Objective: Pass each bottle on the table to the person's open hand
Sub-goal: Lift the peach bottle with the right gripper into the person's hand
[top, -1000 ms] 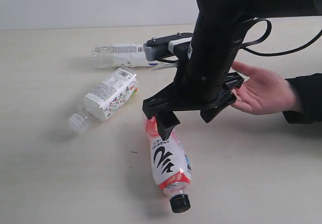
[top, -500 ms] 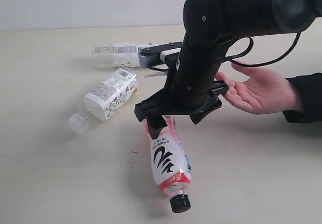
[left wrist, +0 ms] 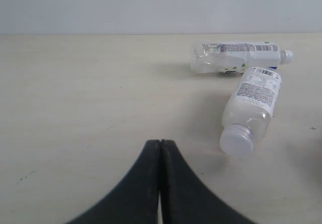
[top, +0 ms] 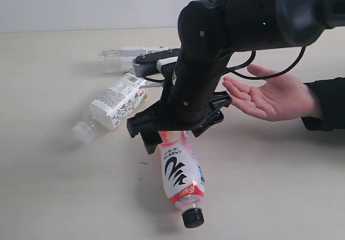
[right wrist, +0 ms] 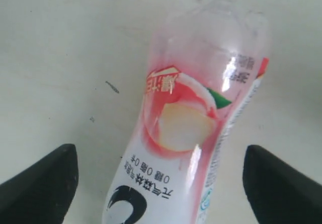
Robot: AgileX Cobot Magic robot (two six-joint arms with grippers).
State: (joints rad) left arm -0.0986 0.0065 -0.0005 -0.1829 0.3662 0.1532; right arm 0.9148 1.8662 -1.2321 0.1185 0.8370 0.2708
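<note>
Right gripper (right wrist: pixel 160 181) spread wide, one jaw on each side of the pink-white bottle (top: pixel 180 175) at its base end; neither is touching it, nothing gripped. Bottle lies flat on the table (top: pixel 269 186), black cap (top: pixel 192 218) pointing away from the far edge. Open hand (top: pixel 269 97) palm up just beyond the arm. Two more bottles (top: pixel 116 104) (top: pixel 126 57) lie nearer the far edge. Left gripper (left wrist: pixel 160 148) pressed together, empty.

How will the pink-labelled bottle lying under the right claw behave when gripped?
The pink-labelled bottle looks empty and clear, so probably light and dentable. Lying on its rounded side, it may roll if the right claw nudges it.
</note>
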